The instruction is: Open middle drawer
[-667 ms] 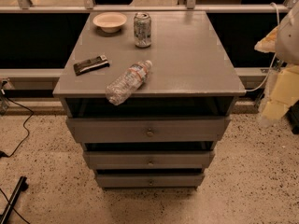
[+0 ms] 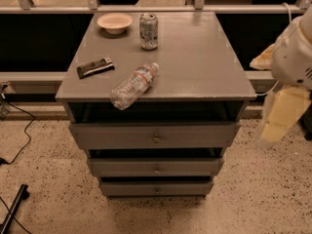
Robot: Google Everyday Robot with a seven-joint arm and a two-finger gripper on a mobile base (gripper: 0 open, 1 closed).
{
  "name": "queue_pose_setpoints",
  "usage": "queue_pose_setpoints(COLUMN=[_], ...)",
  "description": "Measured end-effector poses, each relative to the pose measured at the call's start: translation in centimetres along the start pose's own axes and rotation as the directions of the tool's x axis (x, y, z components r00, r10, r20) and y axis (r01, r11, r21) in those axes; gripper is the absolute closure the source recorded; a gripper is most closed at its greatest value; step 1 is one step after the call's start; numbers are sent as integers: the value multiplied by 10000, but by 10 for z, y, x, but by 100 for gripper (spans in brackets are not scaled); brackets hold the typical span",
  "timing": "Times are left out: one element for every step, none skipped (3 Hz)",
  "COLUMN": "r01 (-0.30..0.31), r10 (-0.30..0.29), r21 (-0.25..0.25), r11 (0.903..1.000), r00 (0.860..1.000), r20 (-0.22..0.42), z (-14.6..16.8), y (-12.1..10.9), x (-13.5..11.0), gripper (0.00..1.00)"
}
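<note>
The middle drawer [image 2: 156, 166] is the second of three grey drawer fronts on the cabinet, with a small round brass knob [image 2: 157, 169] at its centre. The top drawer [image 2: 155, 136] is above it and the bottom drawer [image 2: 156, 188] is below it. Dark gaps show above each front. My gripper [image 2: 280, 123] hangs at the right edge of the view, yellowish, below the white arm [image 2: 295, 57]. It is to the right of the cabinet, higher than the cabinet top, and touches nothing.
On the grey cabinet top [image 2: 204, 57] stand a cream bowl [image 2: 114, 22] and a can [image 2: 148, 31], and a dark flat packet [image 2: 95, 68] and a plastic bottle [image 2: 132, 86] lie there, the bottle jutting over the front edge. Speckled floor lies around it, with black cables [image 2: 14, 145] at the left.
My gripper has come down a little and slightly left at the right side of the cabinet. The drawers and the things on top have not moved.
</note>
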State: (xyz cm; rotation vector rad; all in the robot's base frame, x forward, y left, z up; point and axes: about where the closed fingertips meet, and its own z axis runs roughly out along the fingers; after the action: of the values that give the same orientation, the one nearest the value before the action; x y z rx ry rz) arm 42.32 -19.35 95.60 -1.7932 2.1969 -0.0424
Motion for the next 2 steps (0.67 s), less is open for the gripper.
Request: queue_pose_setpoints(r01=[956, 1663], r10=[-912, -1610], r21=[-371, -33], r11=[9947, 9861], r00=[9900, 9589], r20=[1077, 2336], z=[30, 56], y=[53, 105], x=[-38, -70], gripper=[0, 0])
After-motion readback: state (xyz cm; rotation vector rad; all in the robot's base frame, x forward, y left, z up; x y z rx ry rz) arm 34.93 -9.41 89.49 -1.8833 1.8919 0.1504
